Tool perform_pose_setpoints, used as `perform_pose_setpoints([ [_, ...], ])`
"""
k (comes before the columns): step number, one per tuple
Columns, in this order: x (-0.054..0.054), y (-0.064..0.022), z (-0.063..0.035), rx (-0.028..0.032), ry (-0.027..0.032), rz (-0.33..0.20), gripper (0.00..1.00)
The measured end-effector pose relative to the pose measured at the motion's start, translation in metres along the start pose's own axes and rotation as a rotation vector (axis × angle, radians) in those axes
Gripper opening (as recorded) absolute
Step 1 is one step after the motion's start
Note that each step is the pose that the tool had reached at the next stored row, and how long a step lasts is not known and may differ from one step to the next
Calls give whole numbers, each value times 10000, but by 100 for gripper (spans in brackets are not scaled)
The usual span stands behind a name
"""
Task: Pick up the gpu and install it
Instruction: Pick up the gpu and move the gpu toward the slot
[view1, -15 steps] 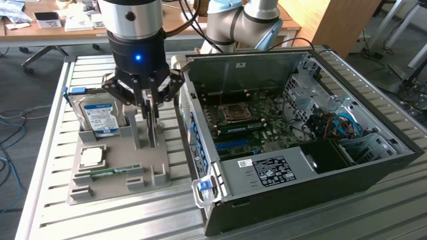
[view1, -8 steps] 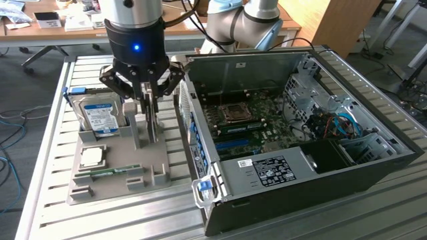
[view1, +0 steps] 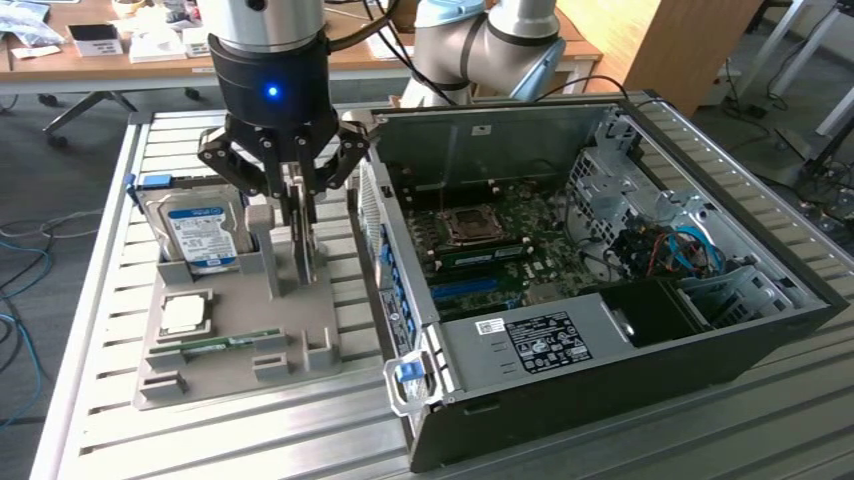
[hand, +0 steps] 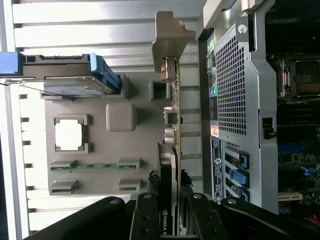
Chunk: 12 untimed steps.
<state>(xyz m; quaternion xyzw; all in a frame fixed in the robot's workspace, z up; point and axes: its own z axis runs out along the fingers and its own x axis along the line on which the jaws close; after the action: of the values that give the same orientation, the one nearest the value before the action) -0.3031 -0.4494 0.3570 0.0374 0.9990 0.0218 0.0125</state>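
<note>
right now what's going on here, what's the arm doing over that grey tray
The robot arm's gripper is down over the grey parts holder, and its jaws look closed on the gpu. The card hangs on edge over the holder and seems already lifted out. A hard drive, a CPU and a RAM stick sit in the same holder. The open computer case lies beside it, on the exterior view's right.

The end effector (view1: 299, 222) hangs over a grey fixture tray (view1: 234, 385) on the slatted surface (view1: 94, 420), its fingers closed on the upright gpu (view1: 310, 265). A blue-labelled hard drive (view1: 200, 235), a processor (view1: 184, 315) and a RAM stick (view1: 220, 343) sit in the tray. An open computer case (view1: 641, 330) lies at the exterior view's right.
</note>
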Motion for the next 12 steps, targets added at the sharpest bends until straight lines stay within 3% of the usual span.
perform_pose_setpoints([
  [12, -2, 4, -86, 0, 0, 0, 27],
])
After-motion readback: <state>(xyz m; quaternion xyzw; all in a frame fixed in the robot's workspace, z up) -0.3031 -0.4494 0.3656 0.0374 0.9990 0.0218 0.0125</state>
